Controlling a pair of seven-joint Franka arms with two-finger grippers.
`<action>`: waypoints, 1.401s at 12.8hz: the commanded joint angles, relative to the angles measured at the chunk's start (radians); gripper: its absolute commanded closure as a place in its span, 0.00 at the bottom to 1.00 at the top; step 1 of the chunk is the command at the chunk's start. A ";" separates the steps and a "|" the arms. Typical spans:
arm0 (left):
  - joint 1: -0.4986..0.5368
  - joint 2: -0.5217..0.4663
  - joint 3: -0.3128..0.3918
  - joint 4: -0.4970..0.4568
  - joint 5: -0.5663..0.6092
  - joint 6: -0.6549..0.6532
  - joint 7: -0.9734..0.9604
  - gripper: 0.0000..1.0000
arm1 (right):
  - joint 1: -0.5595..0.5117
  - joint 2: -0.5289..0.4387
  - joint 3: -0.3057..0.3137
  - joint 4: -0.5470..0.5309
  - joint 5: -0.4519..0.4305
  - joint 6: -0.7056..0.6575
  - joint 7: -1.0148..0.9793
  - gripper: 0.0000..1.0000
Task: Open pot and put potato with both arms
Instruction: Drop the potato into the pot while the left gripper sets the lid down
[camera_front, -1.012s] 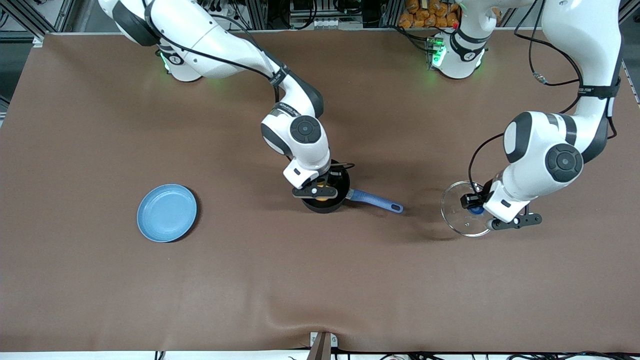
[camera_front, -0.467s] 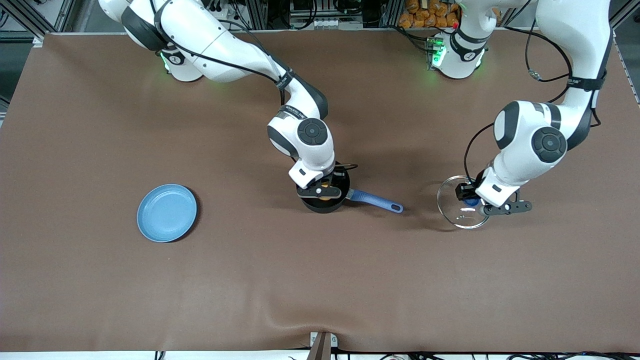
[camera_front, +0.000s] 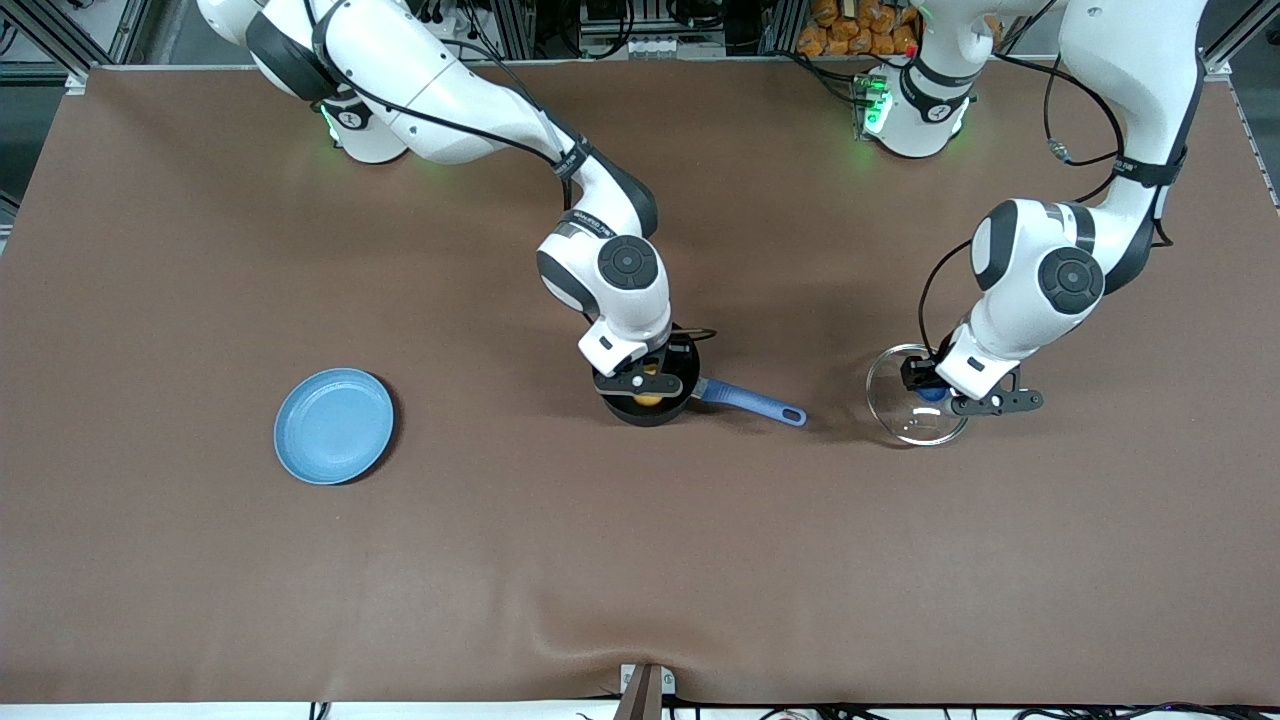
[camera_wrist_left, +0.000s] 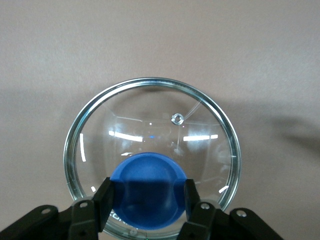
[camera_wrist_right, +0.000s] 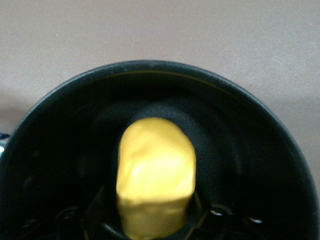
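The black pot (camera_front: 676, 404) with its blue handle (camera_front: 752, 401) stands open mid-table. My right gripper (camera_front: 646, 386) reaches down into it, opening to let go of the yellow potato (camera_front: 648, 399). In the right wrist view the potato (camera_wrist_right: 155, 175) sits between my fingers, low inside the pot (camera_wrist_right: 55, 130). My left gripper (camera_front: 934, 394) is shut on the blue knob (camera_wrist_left: 147, 182) of the glass lid (camera_front: 903, 420), toward the left arm's end of the table. The lid (camera_wrist_left: 150, 125) is level and close to the table; I cannot tell whether it touches.
A flat light-blue plate (camera_front: 333, 425) lies toward the right arm's end of the table. The brown table cover (camera_front: 640, 560) has a small wrinkle near its front edge.
My left gripper has carried the lid a little toward the pot and away from the front camera. My right gripper has shifted slightly and stays in the pot with the potato.
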 joint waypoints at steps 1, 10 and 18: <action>0.012 -0.029 -0.004 -0.036 0.024 0.019 0.023 1.00 | 0.010 0.003 -0.008 0.044 -0.031 -0.009 0.016 0.00; 0.047 0.031 -0.004 0.001 0.055 0.041 0.051 0.00 | -0.041 -0.177 0.004 0.052 -0.047 -0.234 -0.106 0.00; 0.044 -0.036 -0.004 0.447 0.055 -0.427 0.054 0.00 | -0.361 -0.420 0.006 0.049 0.075 -0.527 -0.394 0.00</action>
